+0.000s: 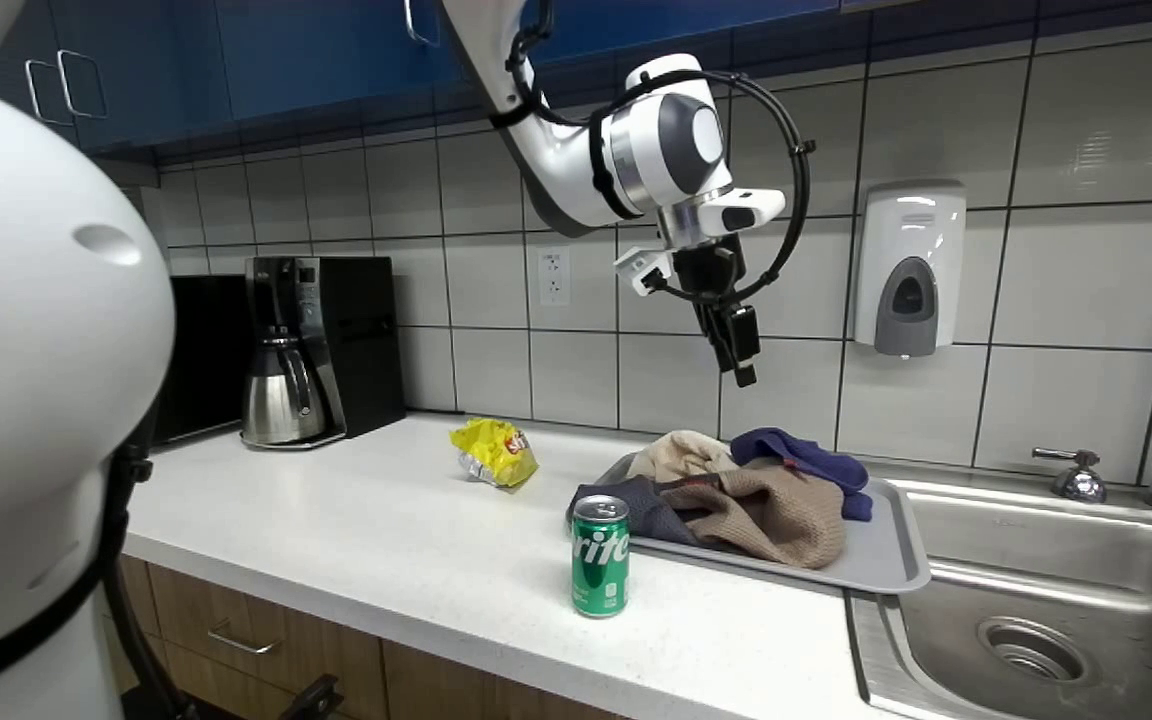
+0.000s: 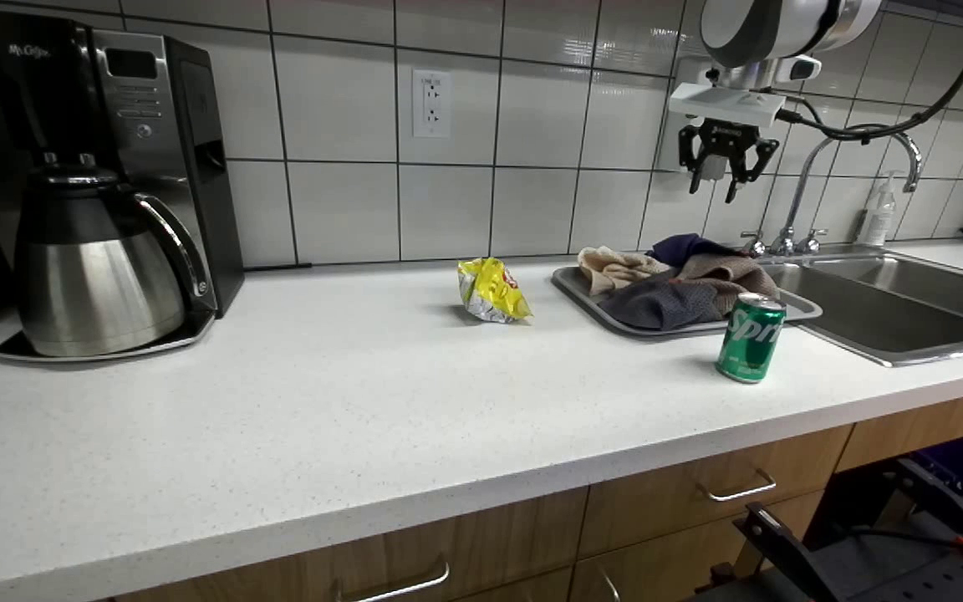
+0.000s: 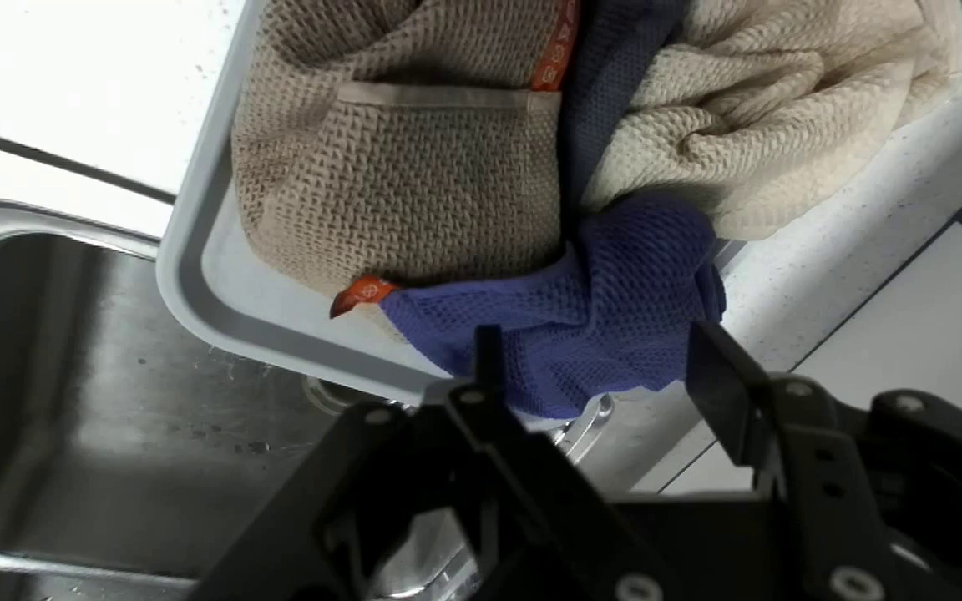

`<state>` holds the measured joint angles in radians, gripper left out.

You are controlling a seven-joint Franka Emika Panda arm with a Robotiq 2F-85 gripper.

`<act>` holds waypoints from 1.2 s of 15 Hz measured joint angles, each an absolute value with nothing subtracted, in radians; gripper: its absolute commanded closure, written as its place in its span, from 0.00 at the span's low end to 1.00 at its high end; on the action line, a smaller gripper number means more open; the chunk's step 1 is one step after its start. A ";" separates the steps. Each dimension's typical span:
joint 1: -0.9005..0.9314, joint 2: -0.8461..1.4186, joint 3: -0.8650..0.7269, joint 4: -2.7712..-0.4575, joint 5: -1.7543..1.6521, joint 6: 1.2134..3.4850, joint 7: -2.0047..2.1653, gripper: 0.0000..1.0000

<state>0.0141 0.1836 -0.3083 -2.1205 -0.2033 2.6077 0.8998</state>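
A: White arm casing (image 1: 46, 350) stands nearest the camera, filling the left of an exterior view. State of the gripper (image 2: 713, 191)?

B: Jaws parted, nothing held. It hangs in the air above the grey tray (image 1: 886, 545), touching nothing.

A: Closest item beneath?

B: Purple cloth (image 3: 615, 317). In the wrist view it shows past the parted jaws, well below them. It lies along the tray's side next to the tiled wall (image 1: 1086, 270), against the brown cloth (image 3: 414, 184).

A: Remaining contents?

B: Cream cloth (image 3: 748, 125), also toward the wall; dark grey cloth (image 2: 657, 305), toward the end away from the sink (image 1: 936, 630). All four lie bunched. An orange tag (image 3: 368, 292) shows where brown and purple meet.

A: Tray placement?

B: Flat on the white counter (image 1: 356, 520), one end lapping the sink's rim.

A: Other items on the counter?

B: Green Sprite can (image 1: 600, 570), upright, in front of the tray and apart from it. Yellow packet (image 1: 494, 452), crumpled, between the tray and the coffee maker (image 2: 147, 109).

A: Wall fixtures?

B: Soap dispenser (image 1: 911, 265) and power outlet (image 1: 554, 276), both fixed to the tiles.
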 measured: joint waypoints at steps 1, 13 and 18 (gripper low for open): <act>0.014 0.184 -0.308 -2.123 -0.203 2.608 0.900 0.01; -0.025 0.175 -0.309 -2.209 -0.203 2.607 0.900 0.00; -0.045 0.174 -0.309 -2.237 -0.202 2.605 0.899 0.00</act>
